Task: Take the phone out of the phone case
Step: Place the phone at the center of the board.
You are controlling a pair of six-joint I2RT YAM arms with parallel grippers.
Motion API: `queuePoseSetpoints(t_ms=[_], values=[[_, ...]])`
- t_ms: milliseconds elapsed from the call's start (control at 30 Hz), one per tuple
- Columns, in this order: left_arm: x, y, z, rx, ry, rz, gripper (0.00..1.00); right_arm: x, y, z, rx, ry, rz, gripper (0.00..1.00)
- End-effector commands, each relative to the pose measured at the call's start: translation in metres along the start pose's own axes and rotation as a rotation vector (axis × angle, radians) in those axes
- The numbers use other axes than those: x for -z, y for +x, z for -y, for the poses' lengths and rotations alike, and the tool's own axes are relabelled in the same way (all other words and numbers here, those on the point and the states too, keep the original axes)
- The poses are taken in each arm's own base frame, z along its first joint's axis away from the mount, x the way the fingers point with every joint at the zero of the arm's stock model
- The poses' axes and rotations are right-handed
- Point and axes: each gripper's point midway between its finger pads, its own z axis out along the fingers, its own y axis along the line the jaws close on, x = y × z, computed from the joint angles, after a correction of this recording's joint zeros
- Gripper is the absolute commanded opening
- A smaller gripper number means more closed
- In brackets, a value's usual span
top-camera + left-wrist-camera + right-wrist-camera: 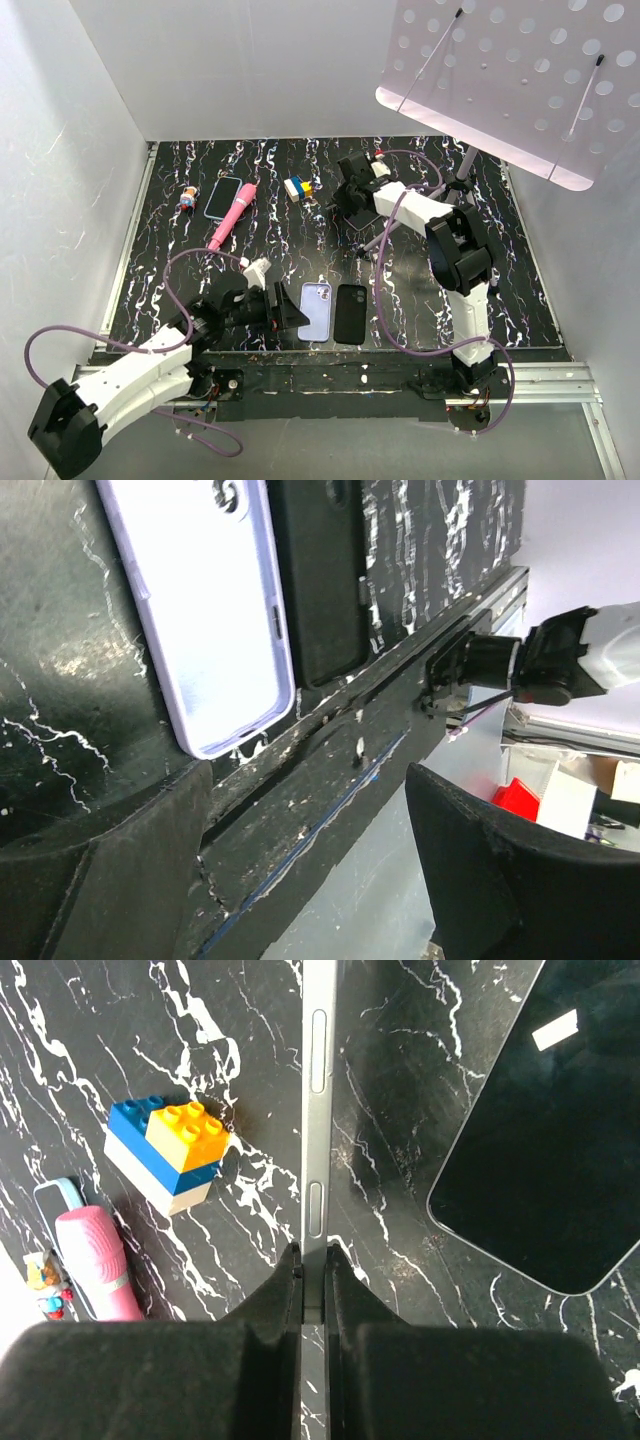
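My right gripper (pixel 350 205) is at the far middle of the table, shut on a grey phone (pixel 318 1080) that it holds edge-on; the side buttons show between the fingertips (pixel 290 1270). A lilac phone case (pixel 316 310) lies flat near the front edge, hollow side up, with a black case or phone (pixel 350 312) beside it on the right. Both show in the left wrist view, the lilac case (pixel 200 610) and the black one (pixel 318 580). My left gripper (pixel 288 312) is open and empty just left of the lilac case, over the table's front edge (pixel 300 770).
A dark glossy slab with rounded corners (pixel 540 1130) lies right of the held phone. A lego block (pixel 297 187), a pink tool (pixel 232 217), a blue-edged phone (pixel 222 197) and a small toy figure (pixel 188 197) lie at the far left. A white perforated board (pixel 520 70) overhangs the back right.
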Motion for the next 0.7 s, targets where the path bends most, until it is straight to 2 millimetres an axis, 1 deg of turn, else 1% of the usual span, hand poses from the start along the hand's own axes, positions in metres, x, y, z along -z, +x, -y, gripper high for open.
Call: queuePoseSetpoints(t_ms=[0, 167, 233, 367, 433, 533, 567, 667], values=[[0.021, -0.009, 0.011, -0.095, -0.045, 0.019, 0.78, -0.001, -0.025, -0.022, -0.061, -0.042, 0.079, 0.08], [0.036, -0.024, 0.033, -0.148, -0.028, 0.056, 0.79, -0.016, -0.023, -0.008, -0.125, -0.005, 0.061, 0.09], [0.042, -0.028, 0.042, -0.163, -0.017, 0.071, 0.79, -0.018, -0.022, -0.005, -0.135, 0.008, 0.057, 0.12], [0.05, -0.035, 0.052, -0.185, -0.006, 0.096, 0.79, -0.018, -0.02, 0.011, -0.158, 0.044, 0.07, 0.17], [0.053, -0.038, 0.058, -0.197, -0.001, 0.107, 0.8, -0.018, -0.021, 0.013, -0.163, 0.035, 0.072, 0.2], [0.06, -0.044, 0.067, -0.213, 0.008, 0.123, 0.8, -0.021, -0.019, 0.018, -0.16, 0.043, 0.053, 0.29], [0.062, -0.046, 0.072, -0.223, 0.014, 0.128, 0.8, -0.022, -0.019, 0.018, -0.159, 0.042, 0.048, 0.31], [0.067, -0.052, 0.078, -0.244, 0.014, 0.149, 0.8, -0.021, -0.017, 0.021, -0.147, 0.043, 0.042, 0.42]])
